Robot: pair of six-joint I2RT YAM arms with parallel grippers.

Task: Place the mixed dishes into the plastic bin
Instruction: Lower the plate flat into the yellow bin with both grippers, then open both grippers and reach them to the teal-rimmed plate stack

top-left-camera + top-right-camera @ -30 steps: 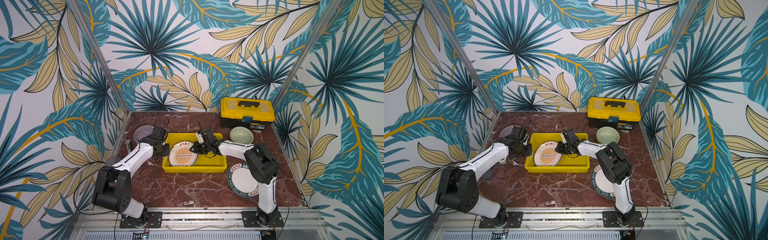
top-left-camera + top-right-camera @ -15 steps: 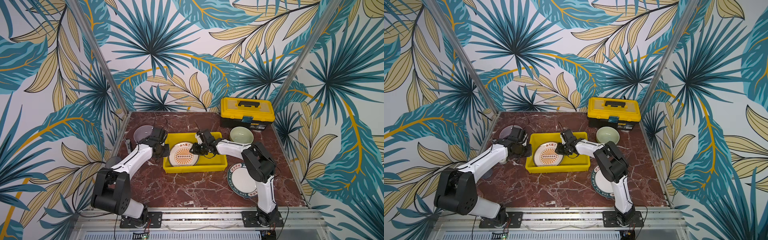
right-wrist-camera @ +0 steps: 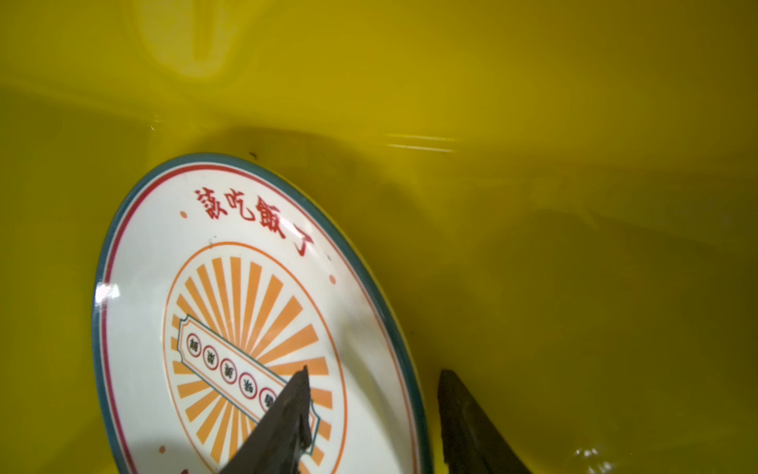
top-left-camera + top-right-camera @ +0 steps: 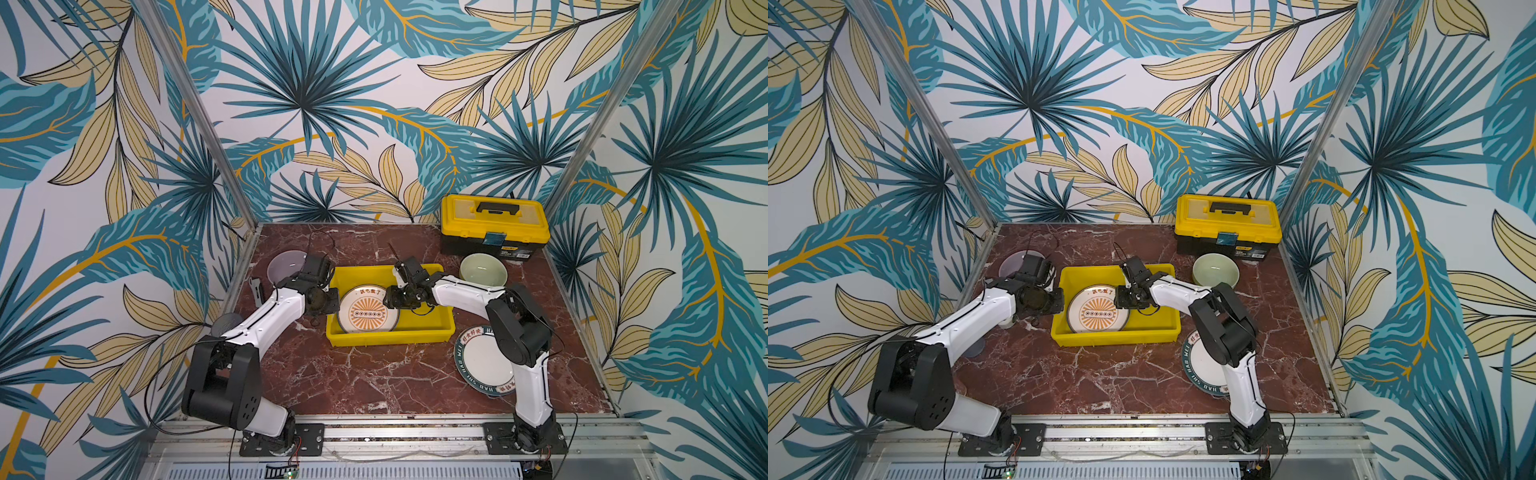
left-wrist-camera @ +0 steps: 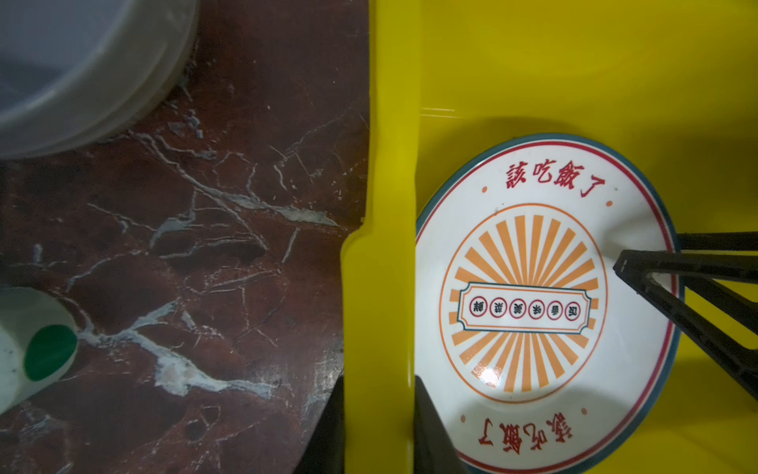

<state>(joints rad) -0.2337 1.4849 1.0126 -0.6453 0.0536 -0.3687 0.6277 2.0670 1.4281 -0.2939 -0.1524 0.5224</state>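
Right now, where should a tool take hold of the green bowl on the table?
The rim of the green bowl, pinched from above, one finger inside, one outside, probably on the side nearest the bin: it stands upright and open, and the toolbox crowds its far side.

The right arm (image 4: 519, 328) hides part of the dark-rimmed plate (image 4: 478, 365).

**Glaze, plastic and stone**

The orange sunburst plate (image 5: 533, 254) is looking like glazed ceramic, smooth and catching the light. The yellow bin (image 5: 381, 205) is showing glossy moulded plastic. The table top (image 5: 225, 266) is appearing as polished red-brown marble with white veins. The lilac bowl (image 5: 82, 61) is looking smooth and matt.
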